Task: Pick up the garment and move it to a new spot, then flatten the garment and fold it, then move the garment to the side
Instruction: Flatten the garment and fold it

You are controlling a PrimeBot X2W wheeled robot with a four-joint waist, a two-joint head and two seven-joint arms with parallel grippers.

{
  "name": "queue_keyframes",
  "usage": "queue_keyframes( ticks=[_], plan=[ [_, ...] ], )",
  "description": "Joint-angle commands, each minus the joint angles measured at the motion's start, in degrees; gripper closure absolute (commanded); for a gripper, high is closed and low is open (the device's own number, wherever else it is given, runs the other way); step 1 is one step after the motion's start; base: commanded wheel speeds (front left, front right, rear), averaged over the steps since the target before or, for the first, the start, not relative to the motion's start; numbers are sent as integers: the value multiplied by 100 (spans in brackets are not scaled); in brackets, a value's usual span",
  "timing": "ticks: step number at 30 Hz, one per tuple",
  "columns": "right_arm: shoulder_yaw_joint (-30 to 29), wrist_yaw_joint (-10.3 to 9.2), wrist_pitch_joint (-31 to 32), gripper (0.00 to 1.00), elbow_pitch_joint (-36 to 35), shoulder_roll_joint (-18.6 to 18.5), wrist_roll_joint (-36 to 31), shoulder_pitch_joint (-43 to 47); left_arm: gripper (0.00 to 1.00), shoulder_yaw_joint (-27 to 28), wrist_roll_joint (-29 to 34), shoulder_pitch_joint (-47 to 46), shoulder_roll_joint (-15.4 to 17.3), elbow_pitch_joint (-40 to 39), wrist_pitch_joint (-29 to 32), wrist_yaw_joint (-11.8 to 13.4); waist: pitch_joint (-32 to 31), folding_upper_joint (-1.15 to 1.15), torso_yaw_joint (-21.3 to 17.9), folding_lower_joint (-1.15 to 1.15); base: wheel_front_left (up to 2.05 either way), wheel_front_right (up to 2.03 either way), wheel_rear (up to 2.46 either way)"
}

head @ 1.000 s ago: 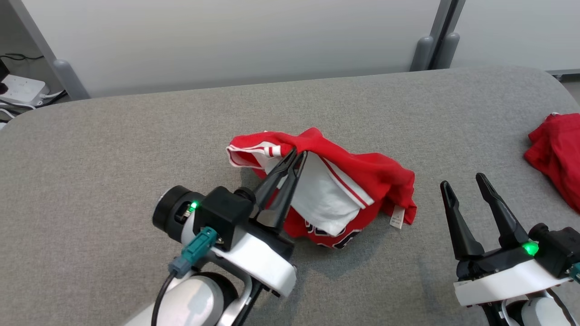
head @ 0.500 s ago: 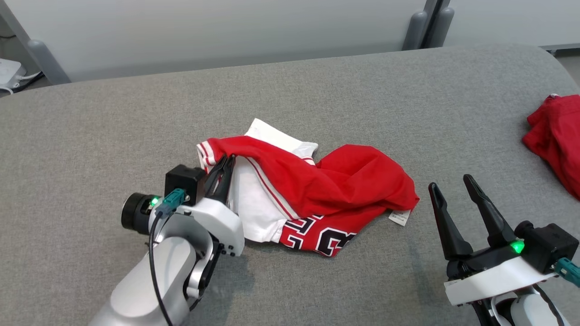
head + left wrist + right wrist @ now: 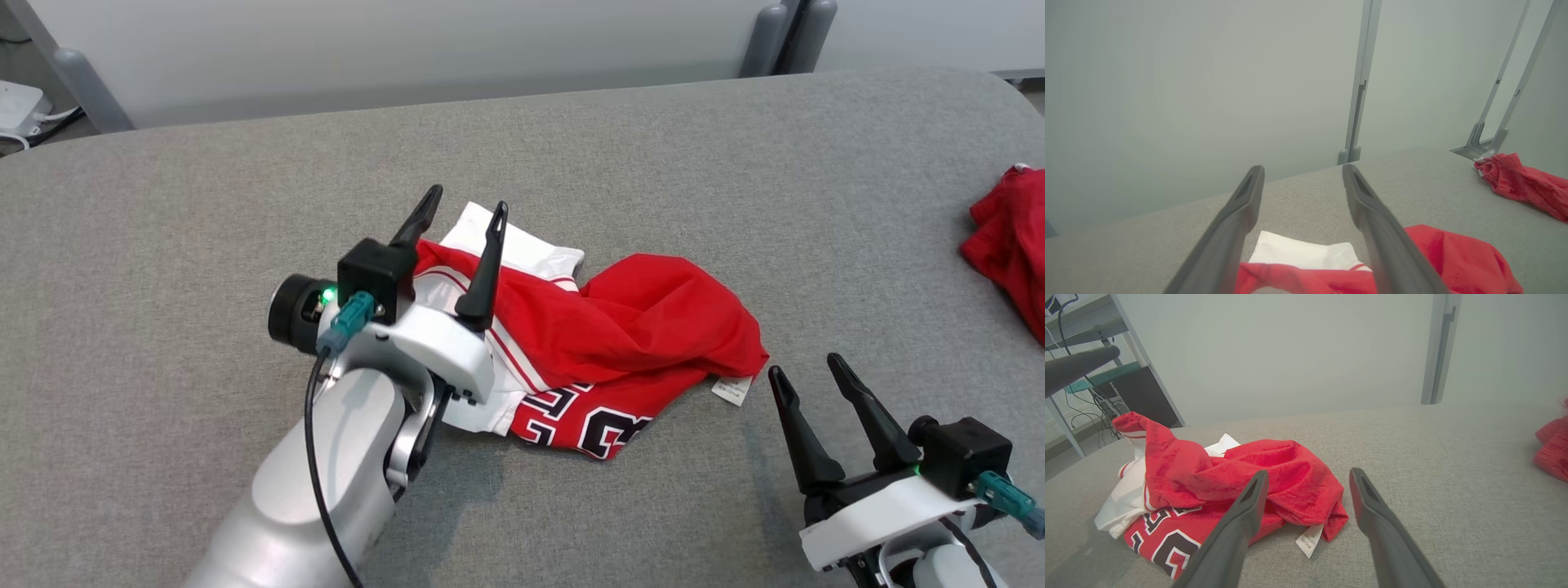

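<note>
- On the left pincer (image 3: 468,198): spread wide apart now with nothing between the fingers. Was pinched shut on the garment's striped edge a second ago, and half a second ago too.
- Hovering over the left end of the garment (image 3: 653,318), fingers pointing up and off toward the far wall.
- As for the garment: let go, lying in a loose crumpled heap around the middle of the grey surface (image 3: 163,245). White part on the left, red bunched over it, black-and-white lettering along the near edge, label (image 3: 732,389) by the right corner.
- Compared with a second ago: more of the lettering showing, with a white flap now poking out on the far side.
- On the right pincer (image 3: 804,365): apart same as before, empty, sitting near the garment's right end without touching.
- Way off at the right edge: another red cloth (image 3: 1008,237), well apart from everything.
</note>
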Motion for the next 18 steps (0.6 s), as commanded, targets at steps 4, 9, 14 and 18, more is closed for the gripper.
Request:
queue_keyframes(
  ticks=[4,9,14,18],
  plan=[
    [153,24,-68,0,124,-27,71,-83,0,319,80,542,235,-505,-61,54,-94,0,109,0,0,0,0],
    [136,24,-68,0,204,-1,104,-102,0,377,11,1229,481,-884,-31,214,-136,0,230,0,0,0,0],
    [147,24,-68,0,199,-33,128,-93,0,399,-133,1741,676,-1112,189,354,-174,0,336,0,0,0,0],
    [209,24,-68,0,186,-63,152,-100,0,298,-164,1830,660,-990,429,400,-204,0,354,0,0,0,0]
  ],
)
